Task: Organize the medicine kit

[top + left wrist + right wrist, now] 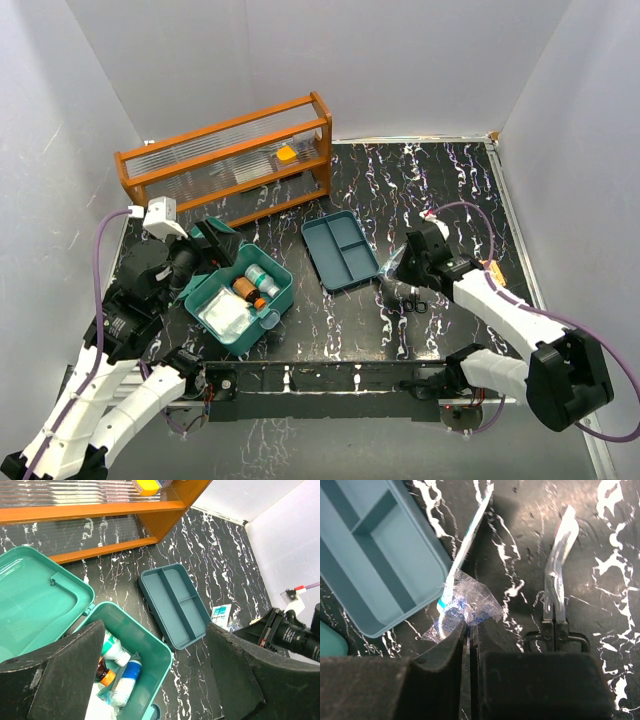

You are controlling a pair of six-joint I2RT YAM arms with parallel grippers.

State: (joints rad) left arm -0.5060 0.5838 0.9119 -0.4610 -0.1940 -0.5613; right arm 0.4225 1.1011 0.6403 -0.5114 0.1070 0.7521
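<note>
Clear crinkled plastic packet [470, 607] pinched by the low-reaching right gripper [470, 630], teal three-compartment plastic tray [395, 550] at its left; left gripper [155, 625] spread wide.

- Your medicine kit [283, 296] is teal-green; its tray [350, 240] reads a duller, bluer teal.
- You have a black table [430, 180] veined with white marble streaks.
- Your rack [225, 160] is orange-brown wood with clear ribbed panels.
- Your packet [470, 607] is clear, printed blue and white.
</note>
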